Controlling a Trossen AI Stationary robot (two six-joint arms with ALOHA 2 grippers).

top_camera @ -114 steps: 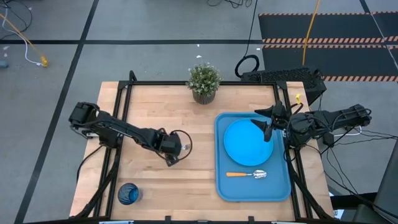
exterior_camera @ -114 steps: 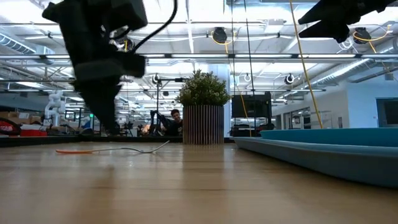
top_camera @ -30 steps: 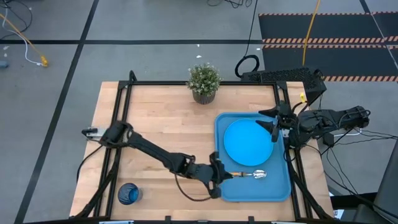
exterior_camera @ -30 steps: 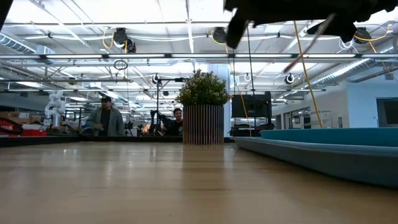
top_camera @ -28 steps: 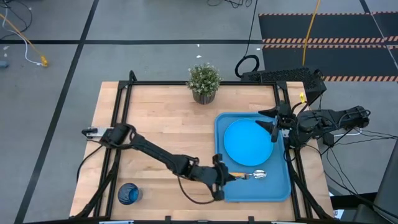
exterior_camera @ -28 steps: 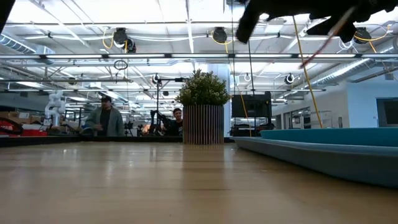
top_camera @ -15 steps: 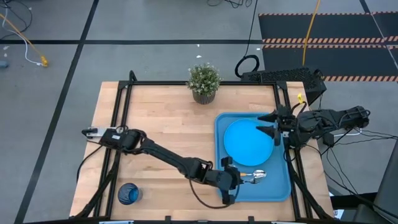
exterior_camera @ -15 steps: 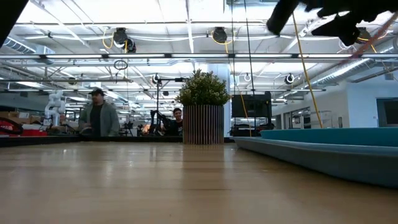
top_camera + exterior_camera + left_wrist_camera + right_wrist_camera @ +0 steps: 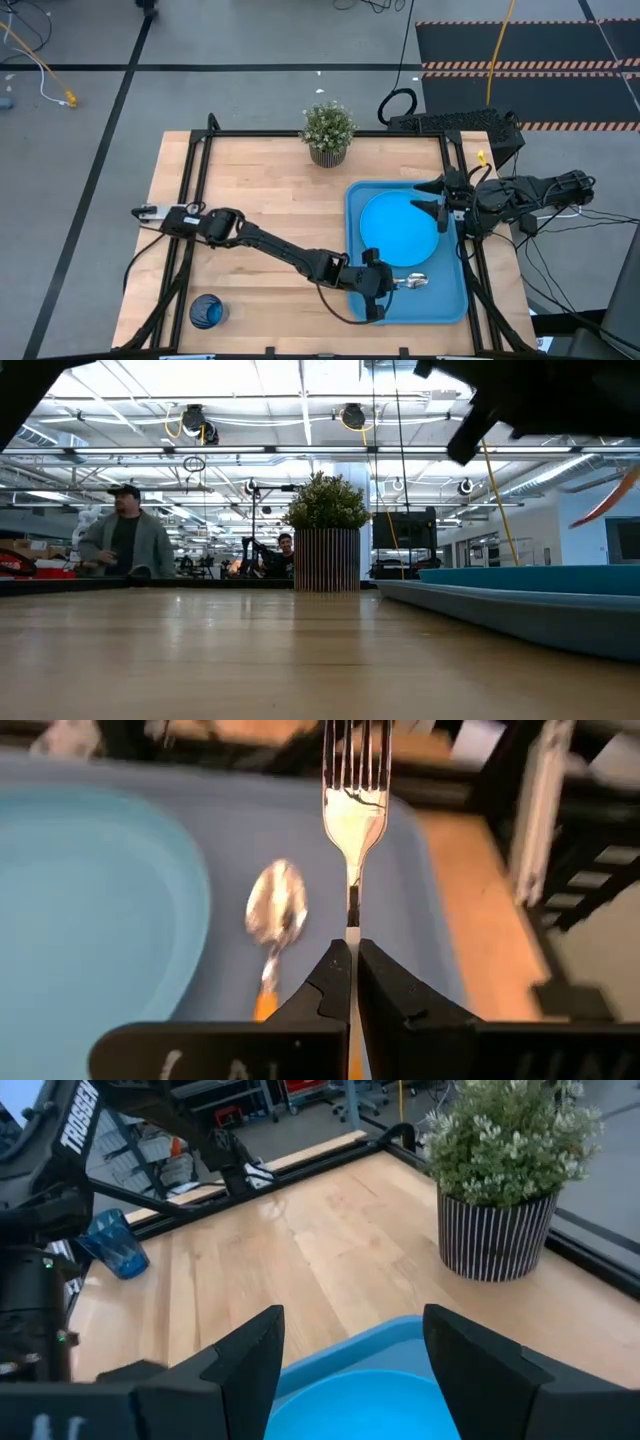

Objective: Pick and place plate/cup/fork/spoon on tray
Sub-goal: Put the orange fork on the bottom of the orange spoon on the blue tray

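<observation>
My left gripper reaches over the near part of the blue tray and is shut on the fork. The fork's tines point away from the wrist, and its reddish handle shows in the low view. The spoon lies flat in the tray just beside the fork, near the round sky-blue plate, which lies flat in the tray's far half. The dark blue cup stands at the table's near left corner. My right gripper hangs open over the tray's far right edge. My left gripper pinches the fork's thin silver neck, just ahead of the handle, between its two fingertips. The fingers come from the table's left, slanting down, and lie along the fork. The fork is lifted clear above the tray, tines toward the table's right edge.
A potted plant in a striped pot stands at the table's far edge. Bare wood lies between the cup and the tray. People show in the room beyond the table in the low view.
My left gripper has gone toward the table's right edge with the fork, from the tray's left rim to over the tray beside the spoon, rising a little. It has shut on the fork.
</observation>
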